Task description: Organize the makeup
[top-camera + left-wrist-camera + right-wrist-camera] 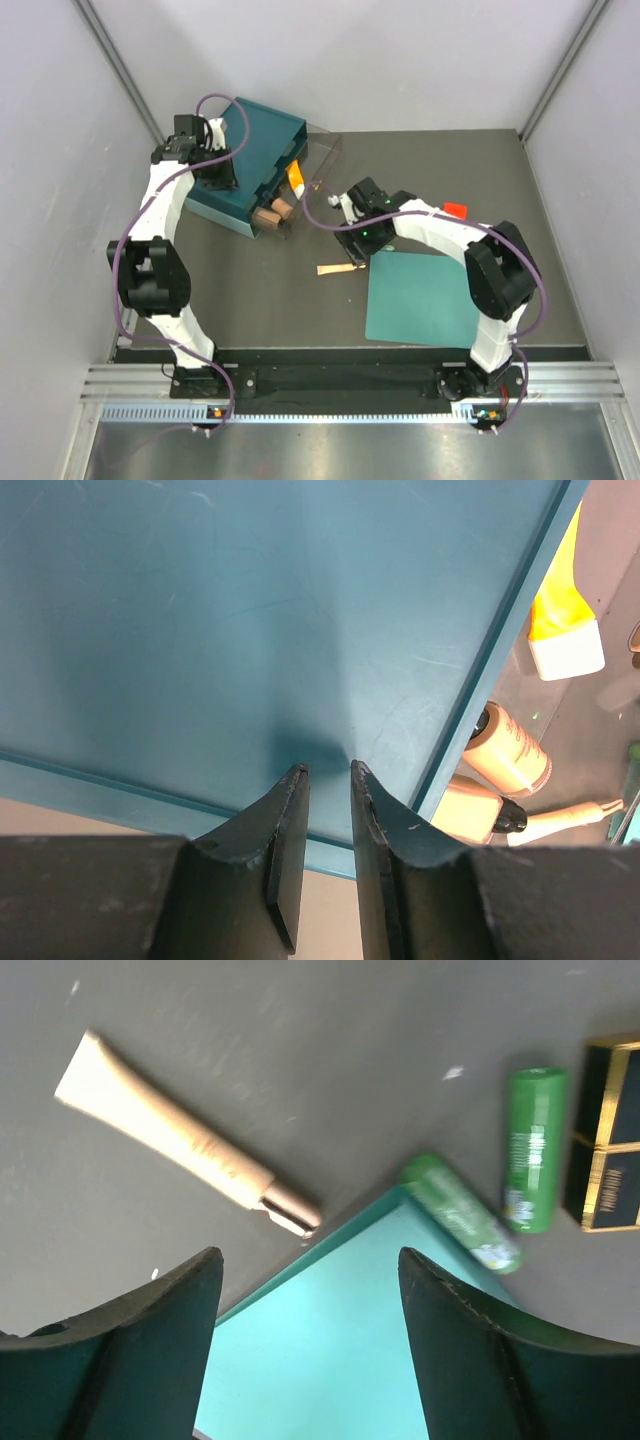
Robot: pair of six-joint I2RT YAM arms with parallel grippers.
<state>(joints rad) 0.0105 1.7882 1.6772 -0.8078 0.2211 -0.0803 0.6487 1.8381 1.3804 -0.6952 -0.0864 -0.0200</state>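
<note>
My left gripper (218,172) (328,770) rests its tips on the lid of a teal organizer box (250,145) (250,610); its jaws stand a narrow gap apart with nothing between them. In the box's clear drawer lie an orange tube (296,177) (560,610) and two tan bottles (272,213) (505,750). My right gripper (352,240) (310,1260) hangs open above the corner of the teal mat (425,295) (330,1360). A beige stick (337,268) (185,1135) lies left of that corner. One green tube (460,1212) lies on the mat's edge, another (533,1150) beside a dark gold-edged palette (612,1130).
A small red cube (455,210) sits on the table behind my right arm. A clear plastic drawer (325,148) sticks out from the box's right side. White walls close in the table on both sides and at the back.
</note>
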